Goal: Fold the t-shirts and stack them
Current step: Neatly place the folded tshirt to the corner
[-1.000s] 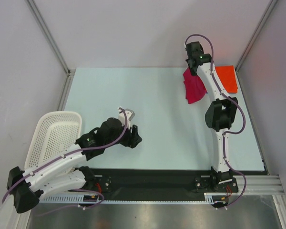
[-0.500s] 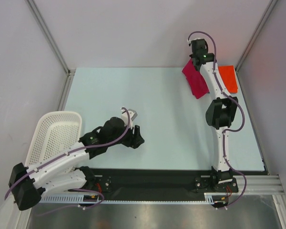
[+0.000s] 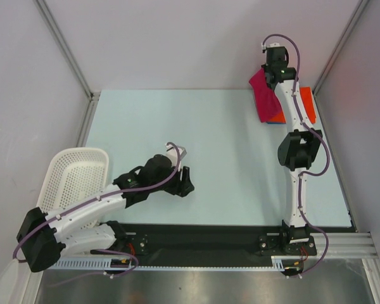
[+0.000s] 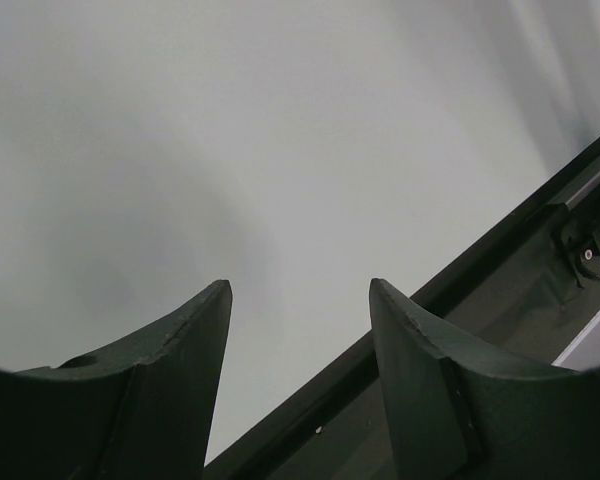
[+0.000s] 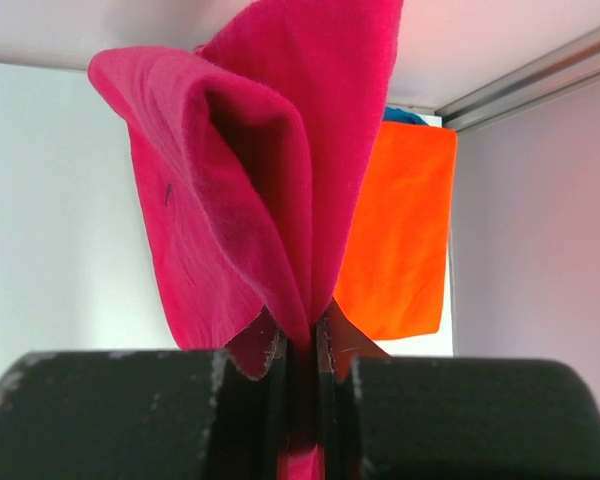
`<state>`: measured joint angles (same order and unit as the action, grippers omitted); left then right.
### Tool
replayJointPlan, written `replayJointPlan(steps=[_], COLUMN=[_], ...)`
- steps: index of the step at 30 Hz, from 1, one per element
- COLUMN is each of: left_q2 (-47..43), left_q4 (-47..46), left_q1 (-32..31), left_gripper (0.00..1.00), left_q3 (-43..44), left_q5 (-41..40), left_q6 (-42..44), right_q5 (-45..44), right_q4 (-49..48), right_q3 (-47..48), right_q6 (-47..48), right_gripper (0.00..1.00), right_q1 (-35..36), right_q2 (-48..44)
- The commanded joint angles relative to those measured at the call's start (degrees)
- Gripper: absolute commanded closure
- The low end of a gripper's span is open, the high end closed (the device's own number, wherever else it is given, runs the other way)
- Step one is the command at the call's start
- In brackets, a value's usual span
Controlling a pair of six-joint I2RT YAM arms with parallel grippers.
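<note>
Two wrist views alone show it: right gripper (image 5: 300, 345) pinches crimson t-shirt (image 5: 240, 170), left gripper (image 4: 300, 287) gapes empty.

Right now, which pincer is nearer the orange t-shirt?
Right. The right pincer hangs beside the orange t-shirt, gripping the crimson one; the left pincer sits far across the table.

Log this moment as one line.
right fingers: shut on crimson t-shirt, held aloft by folded orange t-shirt | left fingers: open, empty | stack: crimson not yet placed
</note>
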<state>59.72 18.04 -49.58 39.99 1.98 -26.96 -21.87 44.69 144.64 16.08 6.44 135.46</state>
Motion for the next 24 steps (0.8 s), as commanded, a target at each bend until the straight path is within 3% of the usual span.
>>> replayJointPlan(steps=[1, 24], left_q2=[0.8, 2.2], left_q4=[-2.3, -3.3], left_q1=[0.2, 0.5], left_gripper=[0.37, 0.37], left_q3=[2.3, 2.2], left_q5=[0.9, 1.9], left_q6=[-0.6, -1.3], right_q5=[0.8, 1.0], right_q4=[-3.1, 0.9], right_q3=[3.4, 1.5], right_q6=[-0.3, -1.2], right_gripper=[1.00, 1.00], right_q1=[-0.1, 1.6], right_q2=[-2.6, -9.7])
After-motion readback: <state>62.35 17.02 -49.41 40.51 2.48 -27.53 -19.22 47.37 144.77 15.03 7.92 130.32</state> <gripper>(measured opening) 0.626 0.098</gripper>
